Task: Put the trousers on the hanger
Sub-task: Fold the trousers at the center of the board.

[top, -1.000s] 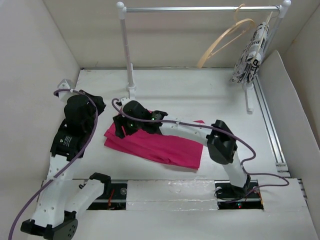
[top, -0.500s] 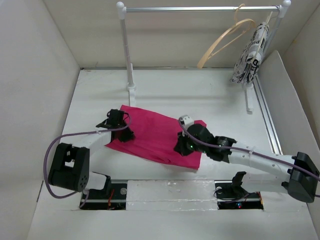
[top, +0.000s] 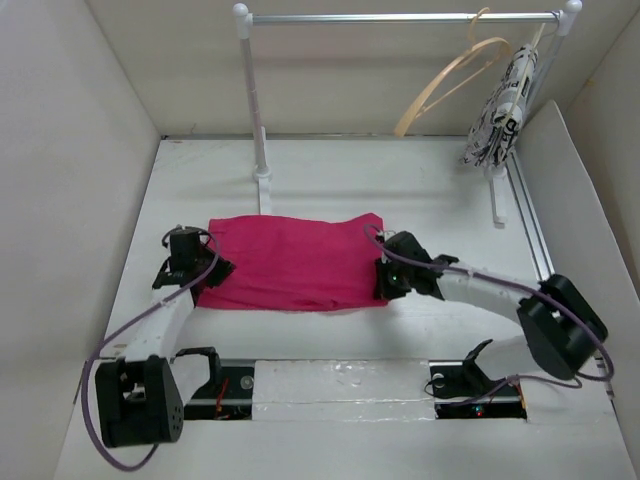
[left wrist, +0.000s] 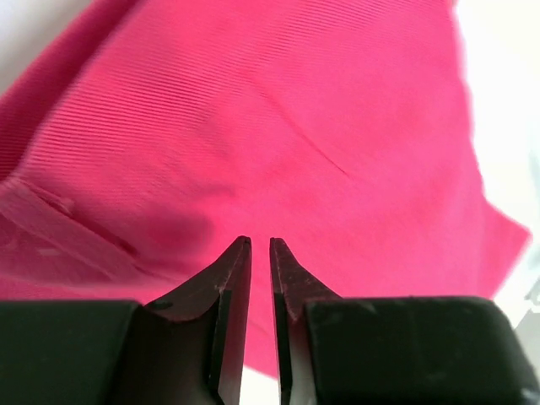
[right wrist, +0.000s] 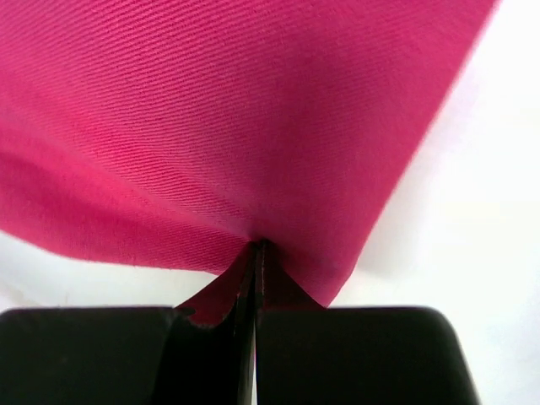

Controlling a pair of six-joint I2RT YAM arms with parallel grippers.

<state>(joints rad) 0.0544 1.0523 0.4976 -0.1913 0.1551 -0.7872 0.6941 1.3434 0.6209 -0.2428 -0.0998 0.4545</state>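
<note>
The magenta trousers (top: 290,262) lie flat in a wide rectangle on the white table, spread between my two grippers. At their left edge my left gripper (top: 203,272) has its jaws nearly together, and the narrow slit between them (left wrist: 260,242) is empty. At the right edge my right gripper (top: 382,281) is shut tight, pinching a fold of the trousers (right wrist: 253,126) at its tips (right wrist: 257,245). The tan wooden hanger (top: 450,80) hangs tilted from the rail at the back right, well away from both grippers.
A white rail (top: 400,17) on two posts spans the back; its left post (top: 257,110) stands just behind the trousers. A black-and-white patterned garment (top: 500,112) hangs at the rail's right end. White walls close in left, back and right.
The trousers have gone from a skewed spread to a neat rectangle, shifted back and to the left. My left arm now reaches from the left edge and my right gripper has come to the right edge.
</note>
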